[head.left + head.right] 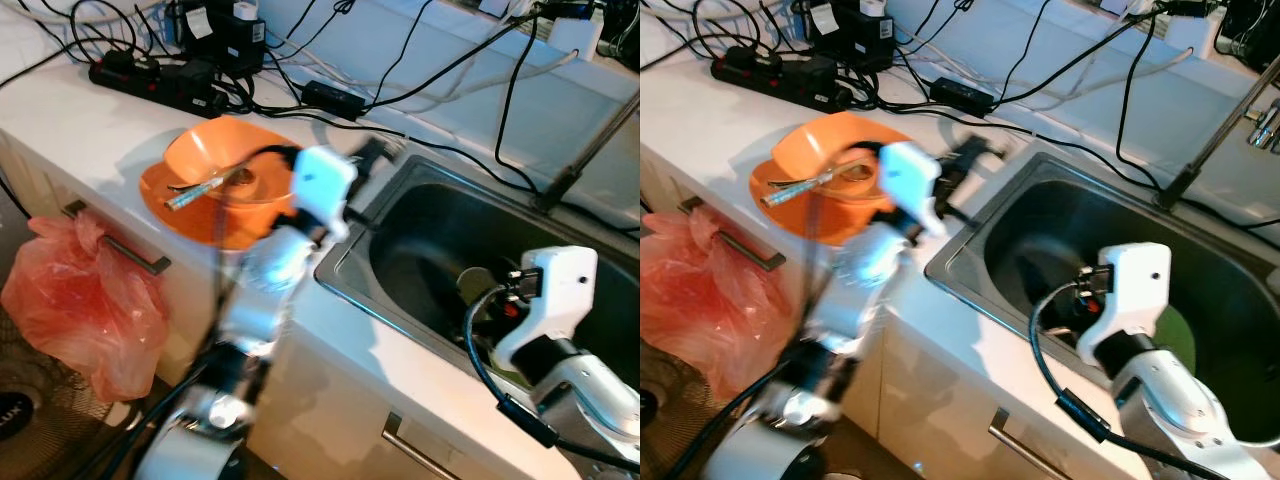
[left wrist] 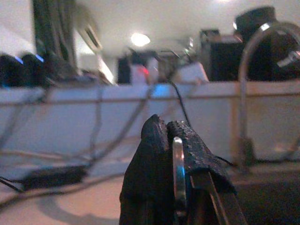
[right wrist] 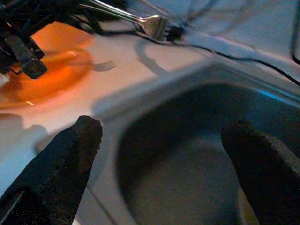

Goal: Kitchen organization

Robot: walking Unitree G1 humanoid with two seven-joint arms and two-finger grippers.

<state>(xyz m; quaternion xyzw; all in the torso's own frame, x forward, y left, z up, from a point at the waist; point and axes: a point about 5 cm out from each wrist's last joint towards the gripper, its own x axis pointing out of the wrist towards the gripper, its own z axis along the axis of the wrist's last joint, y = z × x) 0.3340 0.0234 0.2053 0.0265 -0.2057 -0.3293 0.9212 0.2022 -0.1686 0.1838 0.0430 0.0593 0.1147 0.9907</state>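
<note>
My left gripper (image 1: 378, 152) is shut on a silver fork (image 3: 143, 19), held above the white counter at the sink's near-left rim; the picture is blurred there. In the left wrist view the fork's handle (image 2: 178, 161) runs between the two black fingers. Beside it an orange bowl (image 1: 225, 160) sits on an orange plate (image 1: 165, 200), with a utensil (image 1: 200, 190) lying in the bowl. My right gripper (image 3: 161, 140) hangs open over the steel sink (image 1: 440, 225), nothing between its fingers (image 3: 70, 150); its white wrist (image 1: 555, 285) hides them in the eye views.
A black power strip (image 1: 150, 80) and several cables lie across the counter's back. The faucet (image 1: 585, 150) rises behind the sink. A green item (image 1: 1175, 340) lies in the basin. A red plastic bag (image 1: 80, 300) hangs by the drawer handle (image 1: 130, 250).
</note>
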